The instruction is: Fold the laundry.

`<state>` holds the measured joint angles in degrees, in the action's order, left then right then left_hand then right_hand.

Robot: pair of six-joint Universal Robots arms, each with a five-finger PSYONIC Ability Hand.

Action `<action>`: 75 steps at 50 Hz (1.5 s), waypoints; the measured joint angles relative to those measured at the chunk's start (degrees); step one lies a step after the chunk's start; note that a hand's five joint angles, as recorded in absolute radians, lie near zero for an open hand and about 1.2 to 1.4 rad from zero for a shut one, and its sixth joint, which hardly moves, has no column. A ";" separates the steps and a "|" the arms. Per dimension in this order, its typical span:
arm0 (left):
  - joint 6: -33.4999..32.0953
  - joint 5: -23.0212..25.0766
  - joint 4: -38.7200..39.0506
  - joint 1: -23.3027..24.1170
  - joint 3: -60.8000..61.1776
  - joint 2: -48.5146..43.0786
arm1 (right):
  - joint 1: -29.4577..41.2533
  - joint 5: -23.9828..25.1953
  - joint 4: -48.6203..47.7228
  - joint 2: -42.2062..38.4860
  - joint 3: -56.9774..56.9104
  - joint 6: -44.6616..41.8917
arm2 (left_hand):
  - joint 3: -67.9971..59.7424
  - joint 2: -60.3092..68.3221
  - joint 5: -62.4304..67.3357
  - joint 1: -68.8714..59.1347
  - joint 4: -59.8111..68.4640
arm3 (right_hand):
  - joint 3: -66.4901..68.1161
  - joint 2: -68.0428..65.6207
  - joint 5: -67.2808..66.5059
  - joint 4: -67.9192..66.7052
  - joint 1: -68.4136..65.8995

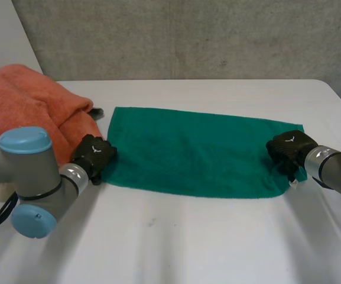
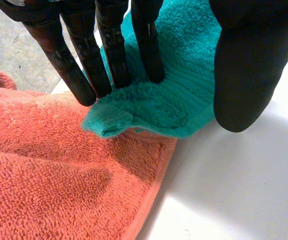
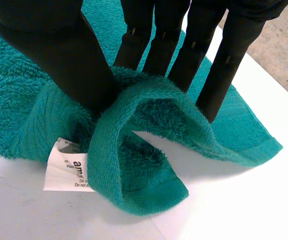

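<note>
Soft, limp green towel (image 1: 194,151) lying flat, likely best gripped at its short ends. The right hand (image 3: 59,55) pinches one end; the left hand (image 2: 243,65) presses the other with straight fingers (image 2: 148,50)

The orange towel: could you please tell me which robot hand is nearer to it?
Left. The left hand presses the end of the green towel that overlaps the orange towel; the right hand pinches the opposite end.

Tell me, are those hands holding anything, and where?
The right hand pinches the green towel at its end edge near the label. The left hand only presses fingers on the other end, thumb apart.
</note>
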<state>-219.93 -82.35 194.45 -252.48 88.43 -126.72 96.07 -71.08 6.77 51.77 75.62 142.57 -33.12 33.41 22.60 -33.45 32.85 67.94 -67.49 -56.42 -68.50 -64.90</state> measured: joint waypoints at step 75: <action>13.65 -5.09 -14.21 4.35 -1.18 16.11 | 0.16 -7.27 5.72 3.99 -13.56 9.45 | -35.03 35.14 33.39 -31.50 35.62 | -52.57 52.07 50.93 53.22 49.66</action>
<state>-206.28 -87.44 180.24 -248.13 87.25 -110.61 96.23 -78.35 12.49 55.76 62.06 152.02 -68.15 68.55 55.99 -64.95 68.47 15.37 -15.42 -5.49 -15.28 -15.25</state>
